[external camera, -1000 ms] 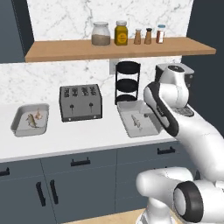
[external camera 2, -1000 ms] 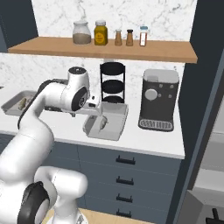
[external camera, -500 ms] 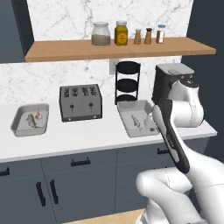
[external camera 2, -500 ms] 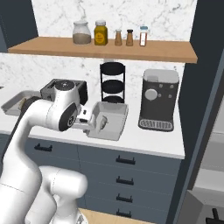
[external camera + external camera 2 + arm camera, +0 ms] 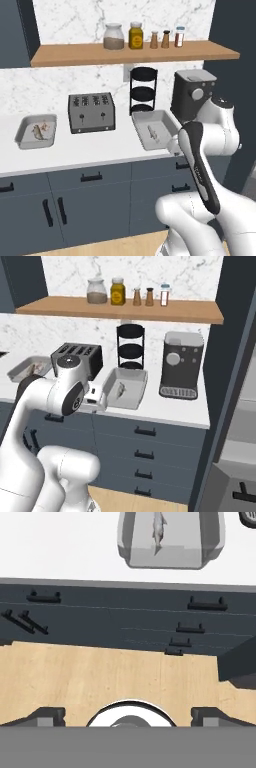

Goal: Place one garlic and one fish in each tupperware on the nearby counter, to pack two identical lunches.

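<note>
Hanging off the near edge of the counter [image 5: 100,150], the gripper [image 5: 128,712] points down at the wooden floor [image 5: 100,672] and the cabinet fronts. Its tips sit wide apart at the bottom of the hand view with nothing between them, so it is fully spread and empty. That pose reads as a withdrawal clear of the counter, not an approach to a pick.

The right tupperware [image 5: 172,131] lies in front of the rack [image 5: 143,92], between the toaster [image 5: 92,112] and the coffee machine [image 5: 192,95]. One fish [image 5: 153,132] rests lengthwise in it; the hand view shows this fish [image 5: 159,529] along the middle of the tray. Whether a garlic bulb lies there too cannot be told.

The left tupperware [image 5: 21,134] sits left of the toaster, well apart from the other. A fish [image 5: 37,131] lies inside, with a pale lump beside it that may be garlic [image 5: 46,127]; too small to confirm.

Judgement: both trays hold fish; the garlic count remains unverified.
</note>
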